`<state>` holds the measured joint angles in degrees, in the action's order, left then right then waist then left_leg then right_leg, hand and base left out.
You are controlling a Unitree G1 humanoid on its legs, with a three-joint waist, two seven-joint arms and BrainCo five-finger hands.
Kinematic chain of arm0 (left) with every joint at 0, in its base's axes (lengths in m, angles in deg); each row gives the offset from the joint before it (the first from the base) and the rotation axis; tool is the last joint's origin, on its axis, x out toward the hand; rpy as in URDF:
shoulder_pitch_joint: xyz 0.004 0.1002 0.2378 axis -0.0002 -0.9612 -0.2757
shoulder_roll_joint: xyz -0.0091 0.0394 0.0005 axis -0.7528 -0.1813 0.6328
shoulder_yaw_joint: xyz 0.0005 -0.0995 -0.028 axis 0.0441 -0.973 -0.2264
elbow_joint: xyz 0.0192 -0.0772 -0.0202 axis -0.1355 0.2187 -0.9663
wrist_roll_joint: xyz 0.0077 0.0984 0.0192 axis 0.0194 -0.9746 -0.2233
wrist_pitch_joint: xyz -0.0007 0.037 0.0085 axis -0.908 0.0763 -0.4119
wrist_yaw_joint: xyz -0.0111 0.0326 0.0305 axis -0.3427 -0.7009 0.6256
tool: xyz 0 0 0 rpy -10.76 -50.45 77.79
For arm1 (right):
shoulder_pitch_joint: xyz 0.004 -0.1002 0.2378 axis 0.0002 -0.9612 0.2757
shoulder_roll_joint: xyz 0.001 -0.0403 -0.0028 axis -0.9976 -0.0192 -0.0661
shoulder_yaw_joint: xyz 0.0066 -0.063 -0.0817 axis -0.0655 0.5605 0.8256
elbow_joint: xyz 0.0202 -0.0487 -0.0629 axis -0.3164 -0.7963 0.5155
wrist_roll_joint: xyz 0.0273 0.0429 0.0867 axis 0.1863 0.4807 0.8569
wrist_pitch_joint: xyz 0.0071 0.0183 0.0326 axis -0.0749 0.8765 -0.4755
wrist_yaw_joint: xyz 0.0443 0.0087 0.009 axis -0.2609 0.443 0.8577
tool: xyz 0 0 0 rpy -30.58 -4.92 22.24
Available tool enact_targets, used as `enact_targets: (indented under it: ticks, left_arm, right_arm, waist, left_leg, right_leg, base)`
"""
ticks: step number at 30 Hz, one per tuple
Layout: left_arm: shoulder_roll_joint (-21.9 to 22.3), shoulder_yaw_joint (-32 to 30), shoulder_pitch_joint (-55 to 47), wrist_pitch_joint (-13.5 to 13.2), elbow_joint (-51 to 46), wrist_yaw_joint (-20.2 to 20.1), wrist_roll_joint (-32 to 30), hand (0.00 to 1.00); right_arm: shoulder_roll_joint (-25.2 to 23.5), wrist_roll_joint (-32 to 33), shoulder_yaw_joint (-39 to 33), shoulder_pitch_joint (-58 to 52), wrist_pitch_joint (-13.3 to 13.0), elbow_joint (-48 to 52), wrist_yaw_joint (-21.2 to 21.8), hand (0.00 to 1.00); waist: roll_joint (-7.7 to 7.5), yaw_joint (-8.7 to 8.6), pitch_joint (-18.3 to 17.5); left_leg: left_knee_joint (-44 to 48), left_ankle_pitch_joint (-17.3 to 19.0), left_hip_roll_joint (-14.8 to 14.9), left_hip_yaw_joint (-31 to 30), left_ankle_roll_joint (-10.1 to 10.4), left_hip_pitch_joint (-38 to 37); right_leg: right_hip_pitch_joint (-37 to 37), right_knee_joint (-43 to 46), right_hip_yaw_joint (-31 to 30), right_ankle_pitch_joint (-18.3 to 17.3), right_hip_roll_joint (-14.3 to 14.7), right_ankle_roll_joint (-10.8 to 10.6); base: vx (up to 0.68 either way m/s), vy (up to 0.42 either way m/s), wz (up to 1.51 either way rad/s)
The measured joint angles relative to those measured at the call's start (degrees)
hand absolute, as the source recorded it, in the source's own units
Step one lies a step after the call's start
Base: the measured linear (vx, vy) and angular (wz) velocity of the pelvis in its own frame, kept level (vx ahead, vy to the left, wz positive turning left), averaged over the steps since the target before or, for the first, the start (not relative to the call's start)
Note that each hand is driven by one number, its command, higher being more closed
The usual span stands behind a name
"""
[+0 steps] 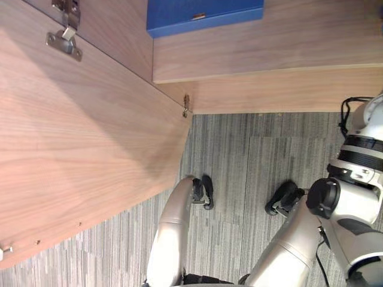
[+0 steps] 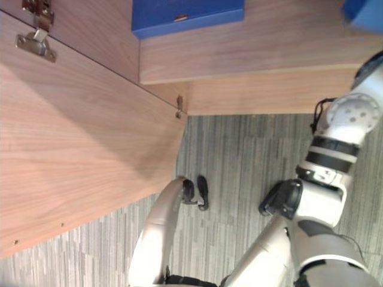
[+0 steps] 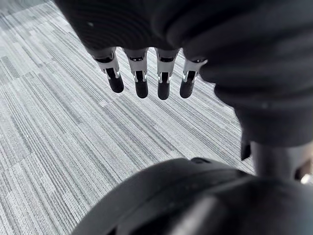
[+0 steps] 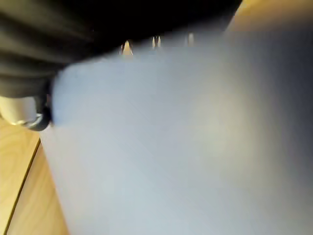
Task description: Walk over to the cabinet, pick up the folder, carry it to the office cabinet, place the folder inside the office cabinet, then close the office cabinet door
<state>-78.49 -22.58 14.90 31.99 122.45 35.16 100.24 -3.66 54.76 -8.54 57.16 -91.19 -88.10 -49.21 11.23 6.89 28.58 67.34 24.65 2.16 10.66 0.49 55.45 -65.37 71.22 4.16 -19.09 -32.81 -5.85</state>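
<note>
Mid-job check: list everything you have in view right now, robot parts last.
cabinet door: one, light wood, swung open, left.
hinges: two, metal, on the door's hinged edge.
shelf: one, light wood, inside the cabinet, ahead.
blue folder: one, lying on the shelf.
second blue item: one, far right above the right arm; probably the carried folder, close against the right wrist camera.
carpet: grey, striped, below.
left hand: open, hanging over the carpet.
right hand: against that blue item; grip hidden.
</note>
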Motion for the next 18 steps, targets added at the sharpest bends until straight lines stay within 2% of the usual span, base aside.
enact_targets:
  ticks: [6, 8, 10, 12, 14, 15, 16, 17, 18]
  left_arm:
    - [1.24, 0.39, 0.0, -0.02, 2.09, 0.32, 1.83, 0.0]
    - [1.58, 0.61, 0.01, -0.02, 2.6, 0.45, 2.37, 0.0]
    - [1.55, 0.95, 0.01, -0.04, 2.83, 0.75, 2.89, 0.0]
    - [1.52, 1.08, 0.02, -0.16, 2.85, 0.87, 3.02, 0.0]
    - [1.5, 1.18, 0.04, -0.46, 2.87, 0.89, 2.99, 0.0]
    - [1.5, 1.21, 0.04, -0.59, 2.91, 0.91, 2.98, 0.0]
    - [1.51, 1.24, 0.07, -0.92, 2.99, 0.92, 2.91, 0.0]
    - [1.51, 1.26, 0.08, -1.11, 3.08, 0.92, 2.77, 0.0]
    - [1.51, 1.32, 0.18, -1.43, 3.27, 0.94, 2.41, 0.0]
  right_arm:
    - [7.65, -0.12, 3.73, 2.2, 0.28, 0.56, 0.06, 0.0]
    - [10.92, -0.63, 5.83, 4.19, 1.52, -1.03, 0.25, 0.0]
    - [14.64, -3.51, 9.28, 6.86, 4.76, -4.52, 0.37, 0.0]
    - [17.52, -8.68, 12.86, 9.52, 9.1, -7.22, 0.52, 0.0]
    - [20.71, -17.47, 17.68, 12.01, 15.21, -10.68, 1.36, 0.0]
    - [21.28, -19.77, 18.77, 12.51, 16.71, -11.78, 1.51, 0.0]
    - [22.0, -24.27, 21.43, 13.55, 19.64, -14.04, 1.82, 0.0]
    - [22.23, -26.07, 22.46, 13.6, 20.8, -14.6, 2.04, 0.0]
    - [22.46, -31.48, 25.27, 13.65, 23.84, -15.8, 2.98, 0.0]
  waist:
    - [0.15, -0.14, -0.04]
    - [0.15, -0.49, -0.04]
    - [0.16, -0.71, -0.03]
    - [0.16, -0.97, -0.04]
    - [0.15, -1.09, -0.03]
    - [0.14, -1.09, -0.02]
    - [0.12, -1.1, -0.01]
    - [0.05, -1.1, 0.04]
    - [0.0, -1.08, 0.07]
  left_leg:
    - [-0.13, -0.48, -0.88, -0.53, 0.45, 0.83]
    - [-0.15, -0.69, -0.88, -0.56, 0.42, 1.26]
    - [-0.15, -0.85, -0.88, -0.65, 0.41, 1.53]
    - [-0.21, -0.94, -0.87, -0.67, 0.45, 1.52]
    - [-0.4, -1.12, -0.81, -0.74, 0.6, 1.52]
    - [-0.48, -1.19, -0.8, -0.78, 0.66, 1.52]
    - [-0.83, -1.44, -0.78, -0.86, 0.8, 1.52]
    - [-0.97, -1.56, -0.77, -0.9, 0.83, 1.52]
    - [-1.16, -1.74, -0.63, -1.03, 0.96, 1.55]
  right_leg:
    - [-1.04, 1.35, -0.13, -0.98, -1.0, 0.29]
    - [-1.4, 1.37, -0.12, -0.97, -1.0, 0.3]
    - [-1.51, 1.37, -0.07, -0.96, -0.99, 0.31]
    - [-1.51, 1.37, -0.06, -0.96, -0.97, 0.31]
    - [-1.51, 1.35, -0.01, -0.97, -0.85, 0.3]
    - [-1.51, 1.34, 0.01, -0.97, -0.81, 0.3]
    - [-1.51, 1.22, 0.09, -0.97, -0.71, 0.3]
    - [-1.51, 1.18, 0.13, -0.97, -0.66, 0.3]
    - [-1.52, 1.16, 0.15, -0.97, -0.38, 0.3]
  base:
    - [0.01, -0.042, 0.13]
    - [0.01, -0.035, 0.03]
    - [0.01, -0.032, 0.03]
    - [0.01, -0.035, 0.0]
    - [0.01, -0.039, 0.0]
    - [0.01, -0.04, 0.01]
    - [0.01, -0.035, 0.02]
    - [0.01, -0.06, 0.02]
    - [0.01, -0.053, -0.01]
